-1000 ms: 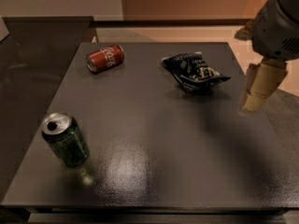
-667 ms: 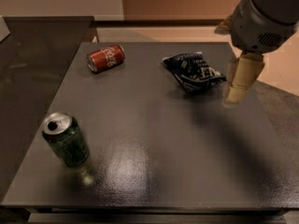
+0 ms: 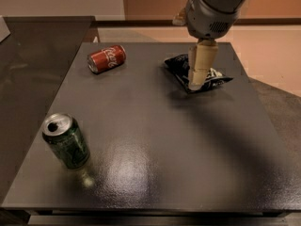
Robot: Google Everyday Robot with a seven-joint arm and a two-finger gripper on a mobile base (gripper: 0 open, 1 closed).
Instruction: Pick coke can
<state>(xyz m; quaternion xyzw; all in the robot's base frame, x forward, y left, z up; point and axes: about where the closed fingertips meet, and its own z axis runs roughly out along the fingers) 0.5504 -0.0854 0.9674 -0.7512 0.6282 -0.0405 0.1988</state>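
The coke can [image 3: 106, 59] is a red can with white script. It lies on its side at the far left of the dark table [image 3: 160, 140]. My gripper [image 3: 196, 85] hangs down from the grey arm right of centre at the back of the table. It is above a black snack bag [image 3: 176, 66] and well to the right of the coke can. It holds nothing that I can see.
A dark green can [image 3: 66, 141] with a silver top stands upright near the table's front left. A dark counter [image 3: 28, 69] runs along the left side. The table's right edge drops off to a beige floor [image 3: 268, 51].
My arm and gripper have moved left, from beyond the table's right edge to over the snack bag. The cans and the bag have not moved.
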